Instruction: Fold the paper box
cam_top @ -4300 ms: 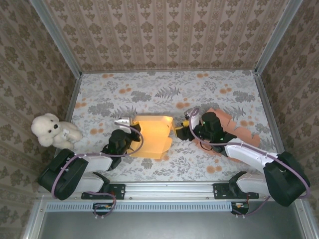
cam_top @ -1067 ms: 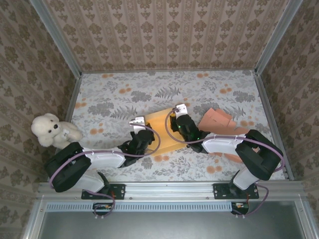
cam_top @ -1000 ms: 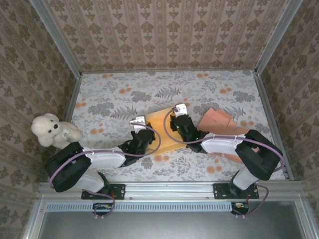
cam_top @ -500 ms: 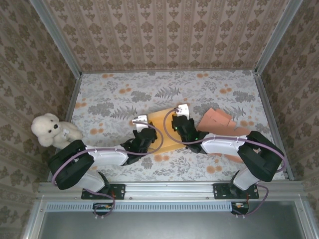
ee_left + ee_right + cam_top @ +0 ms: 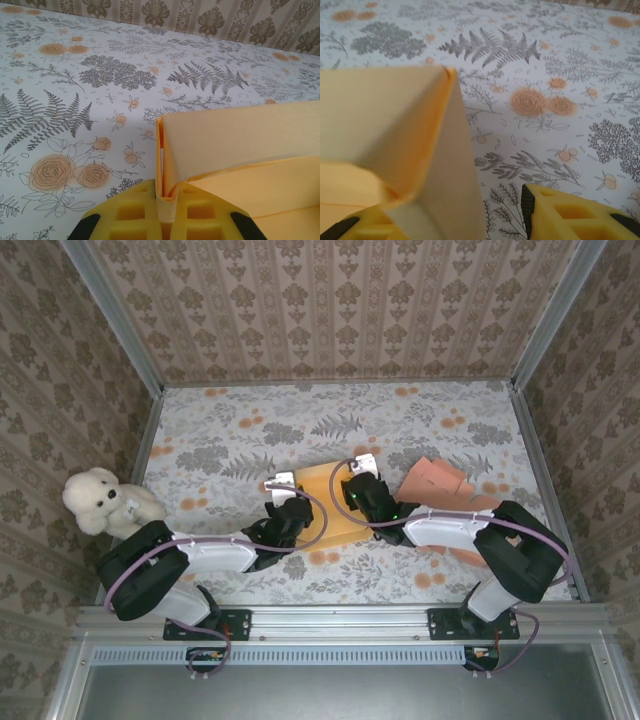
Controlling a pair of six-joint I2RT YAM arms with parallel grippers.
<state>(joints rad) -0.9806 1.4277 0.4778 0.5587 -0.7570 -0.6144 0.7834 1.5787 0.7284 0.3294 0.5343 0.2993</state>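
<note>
Since the latest earlier frame both arms have stayed at the box (image 5: 326, 504), which looks almost unchanged in the middle of the surface (image 5: 300, 425). The right gripper (image 5: 465, 220) is part open around the right wall, so I judge that fold done, while the left gripper (image 5: 166, 207) is pinched shut on the box's left corner. The box is thin yellow-orange paper, its walls upright with a doubled flap at each near corner.

High rear overhead view; two low, close, forward wrist views; paper box (image 5: 318, 492) common to all.
</note>
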